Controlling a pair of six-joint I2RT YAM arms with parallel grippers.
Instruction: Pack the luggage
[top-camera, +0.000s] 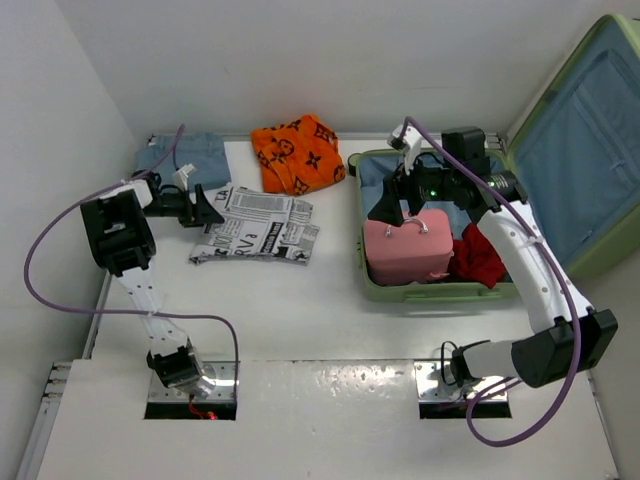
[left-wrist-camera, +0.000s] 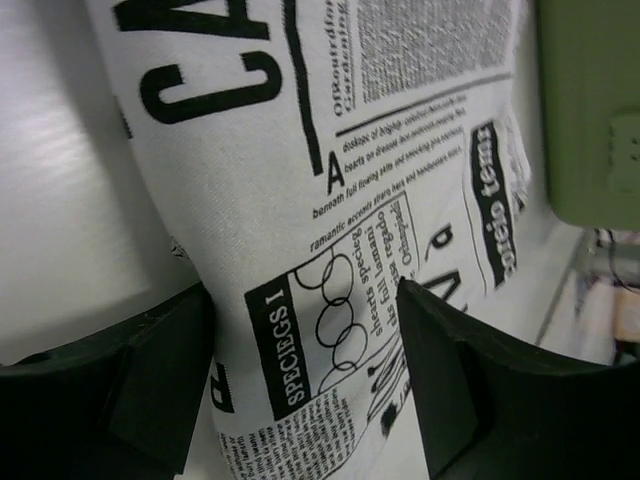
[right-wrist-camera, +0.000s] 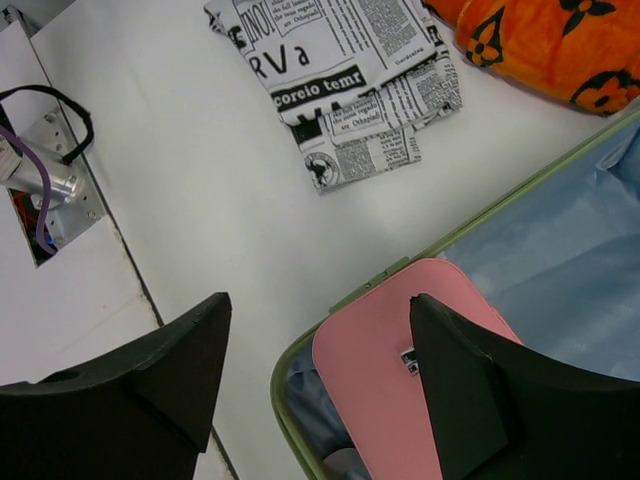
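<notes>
The light-green luggage (top-camera: 362, 255) lies open at the right, its blue-lined lid (top-camera: 585, 150) standing up. A pink case (top-camera: 408, 245) and a red cloth (top-camera: 480, 262) lie inside it. A newspaper-print cloth (top-camera: 262, 228) lies mid-table. My left gripper (top-camera: 205, 207) is open, its fingers straddling that cloth's left edge (left-wrist-camera: 330, 200); in its wrist view the gripper (left-wrist-camera: 305, 300) has cloth between both fingers. My right gripper (top-camera: 395, 205) is open and empty above the luggage's near-left corner (right-wrist-camera: 290, 400) and the pink case (right-wrist-camera: 380, 380).
An orange patterned cloth (top-camera: 297, 152) and a folded denim piece (top-camera: 190, 158) lie at the back of the table. The luggage's side (left-wrist-camera: 590, 110) shows beyond the printed cloth. White walls enclose the left and back.
</notes>
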